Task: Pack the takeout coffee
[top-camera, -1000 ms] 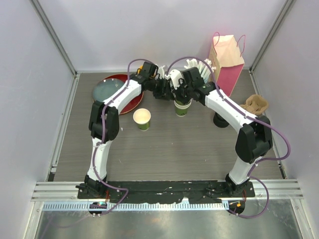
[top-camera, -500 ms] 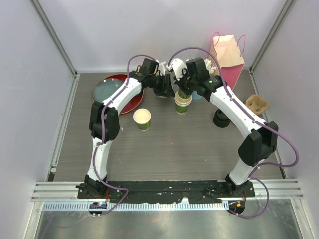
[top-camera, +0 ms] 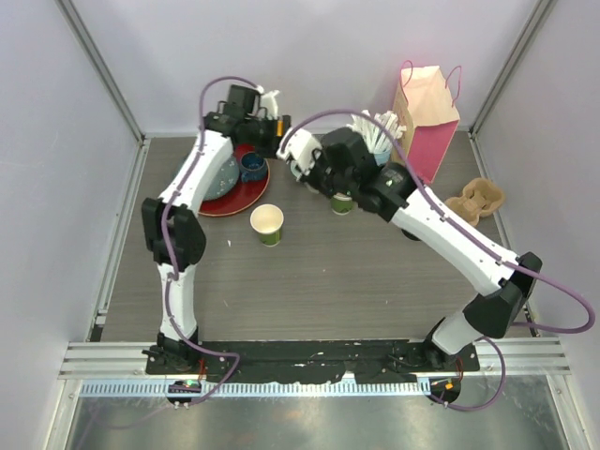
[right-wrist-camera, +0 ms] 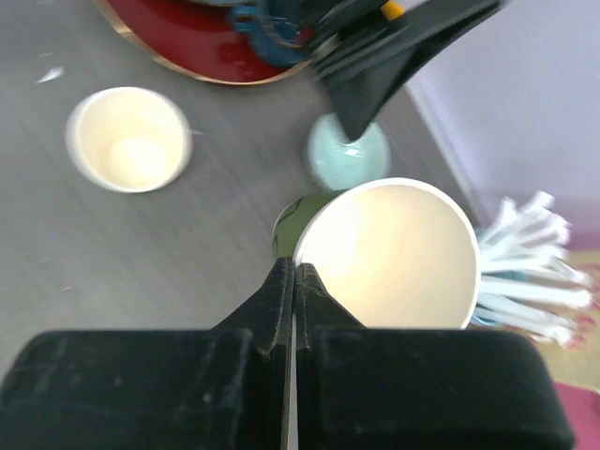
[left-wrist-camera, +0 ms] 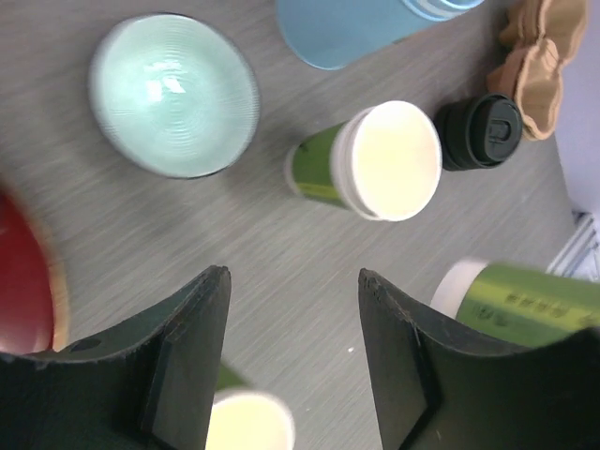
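Right hand carries one open paper cup above the tabletop; left hand hangs released and empty.

A pink paper bag stands at the far right, a red tray bearing a dark blue mug lies far left, and a brown pulp cup carrier sits near the right edge. The held paper cup is pinched by its rim wall between the clenched fingers, mouth open and lidless. A second paper cup stands upright just beside a black lid, and a third paper cup stands apart nearer the arms. The step in hand looks like bringing cups out for packing. Next, probably, the held cup goes down upright, then takes a lid pressed squarely on before going into carrier or bag.
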You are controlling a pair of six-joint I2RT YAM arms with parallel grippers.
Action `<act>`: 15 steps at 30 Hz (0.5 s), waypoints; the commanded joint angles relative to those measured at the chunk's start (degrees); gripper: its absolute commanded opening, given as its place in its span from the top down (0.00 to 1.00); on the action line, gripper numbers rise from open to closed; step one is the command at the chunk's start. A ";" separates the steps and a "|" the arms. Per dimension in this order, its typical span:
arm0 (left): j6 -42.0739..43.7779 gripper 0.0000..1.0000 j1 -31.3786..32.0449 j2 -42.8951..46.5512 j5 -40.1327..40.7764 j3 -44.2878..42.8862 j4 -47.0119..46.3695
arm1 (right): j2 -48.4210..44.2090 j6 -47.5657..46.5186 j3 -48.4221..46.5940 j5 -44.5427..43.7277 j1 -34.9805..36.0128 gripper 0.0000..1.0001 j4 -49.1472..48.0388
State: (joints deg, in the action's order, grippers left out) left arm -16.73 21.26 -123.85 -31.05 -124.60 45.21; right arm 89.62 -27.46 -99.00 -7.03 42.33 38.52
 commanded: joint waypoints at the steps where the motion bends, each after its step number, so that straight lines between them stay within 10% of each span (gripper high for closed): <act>1: 7.75 0.38 -8.05 12.29 0.55 1.80 5.23 | -2.96 2.58 5.73 -1.68 5.30 0.99 -1.34; 15: 16.47 0.35 -20.99 25.41 1.08 22.99 5.50 | 3.62 5.23 23.32 4.03 5.40 0.99 -15.93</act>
State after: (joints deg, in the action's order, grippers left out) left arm -2.76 0.62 -99.85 -29.39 -104.79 49.84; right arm 92.23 -22.76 -76.05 -4.75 48.16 30.11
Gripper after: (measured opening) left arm 0.650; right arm 0.039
